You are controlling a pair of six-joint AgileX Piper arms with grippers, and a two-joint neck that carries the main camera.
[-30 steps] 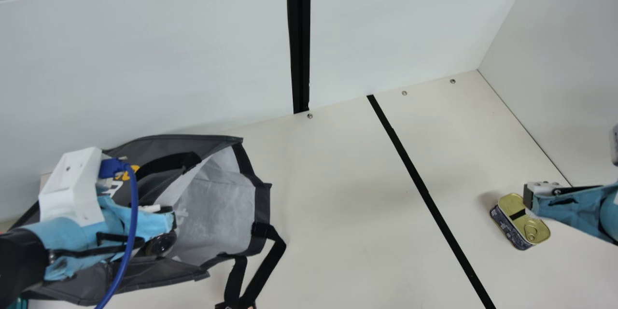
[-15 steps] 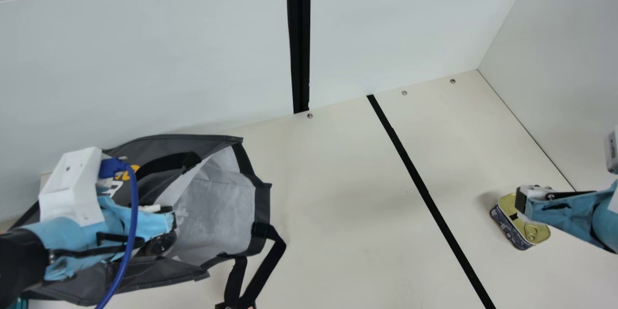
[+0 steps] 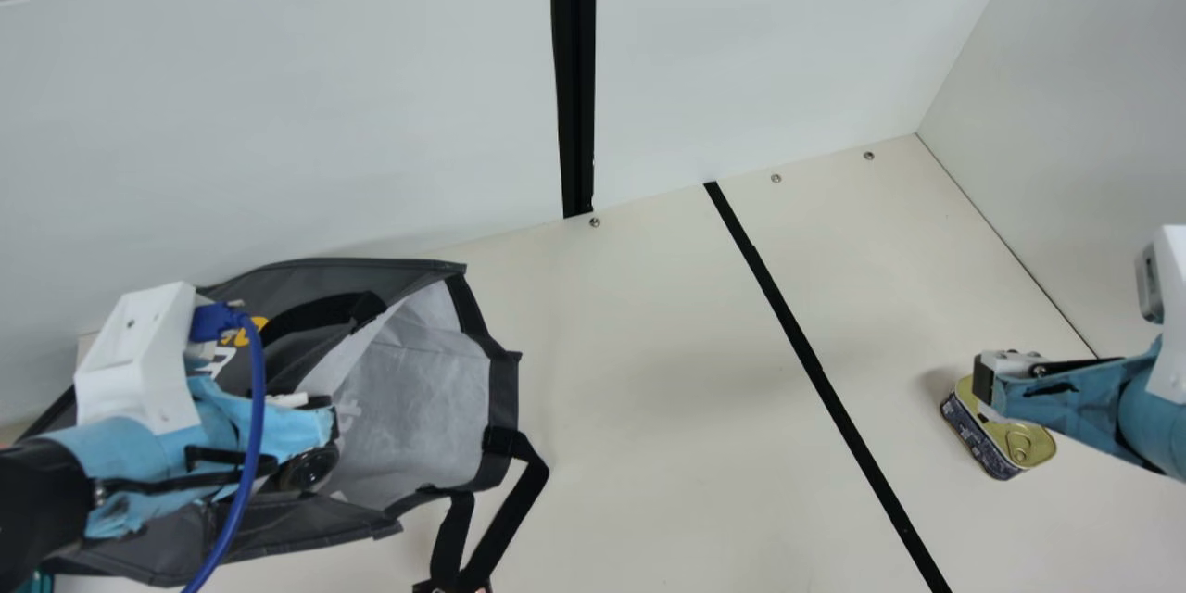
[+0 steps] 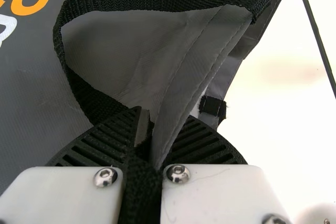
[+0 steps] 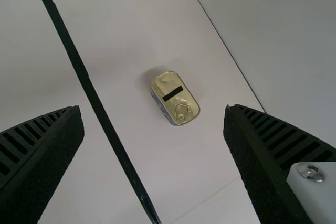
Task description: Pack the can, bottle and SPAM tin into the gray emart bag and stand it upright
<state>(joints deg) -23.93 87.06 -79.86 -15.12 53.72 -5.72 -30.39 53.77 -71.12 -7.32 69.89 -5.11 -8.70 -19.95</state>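
The right jaws stand wide open, the oblong gold-lidded metal tin (image 5: 175,99) beyond and between them on the cream bench (image 3: 667,389); descending off-centre could knock it askew. The left jaws are closed on the gray fabric bag (image 3: 417,380) near its mouth, which a tug could collapse.

Wide middle, crowded left side
Open table (image 3: 649,371) runs between the bag (image 3: 417,389) and tin (image 3: 1019,440), crossed by flat tape (image 3: 797,343); a looped strap (image 3: 523,486) juts in. The left gripper (image 3: 310,426) obstructs part of the bag's mouth. Room flanks the tin below the right gripper's (image 3: 984,389) spread fingers; a wall (image 3: 1066,157) bounds that side.
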